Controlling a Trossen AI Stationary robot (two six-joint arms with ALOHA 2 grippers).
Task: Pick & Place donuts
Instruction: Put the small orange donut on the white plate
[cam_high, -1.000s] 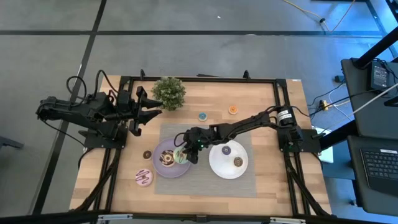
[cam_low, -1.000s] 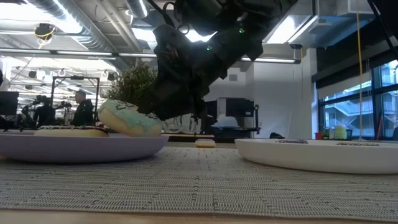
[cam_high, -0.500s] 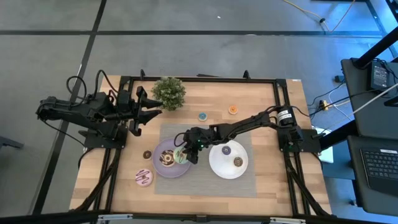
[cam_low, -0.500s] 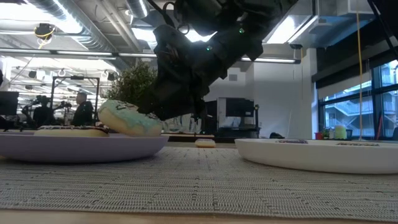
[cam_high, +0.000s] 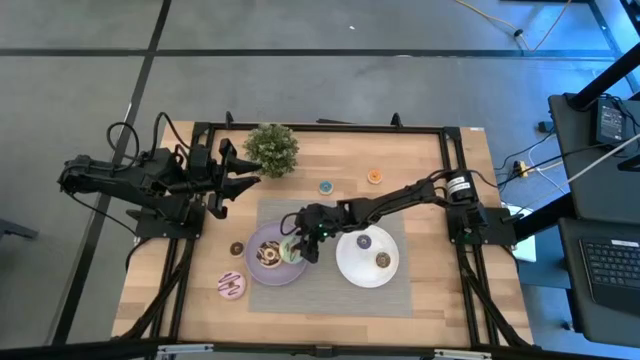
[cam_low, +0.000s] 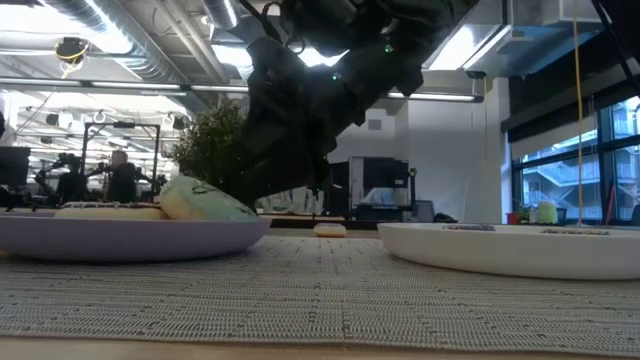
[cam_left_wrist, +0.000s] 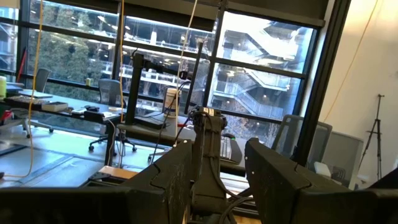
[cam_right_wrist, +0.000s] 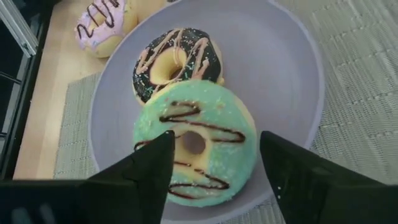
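Green donut let go onto the lilac plate

The left tool (cam_high: 243, 172) waits at the bench's (cam_high: 430, 160) left edge by the potted plant (cam_high: 271, 148), fingers spread and empty. A pink donut (cam_high: 232, 286) sits on bare wood nearby. On the lilac plate (cam_right_wrist: 292, 81), the green donut (cam_right_wrist: 196, 140), propped on edge half a second ago, now leans on the chocolate donut (cam_right_wrist: 174, 59). The right tool (cam_right_wrist: 214, 163) hangs just above it, fingers parted and released. That placement looks done; the small donuts behind the mat likely remain to be sorted.
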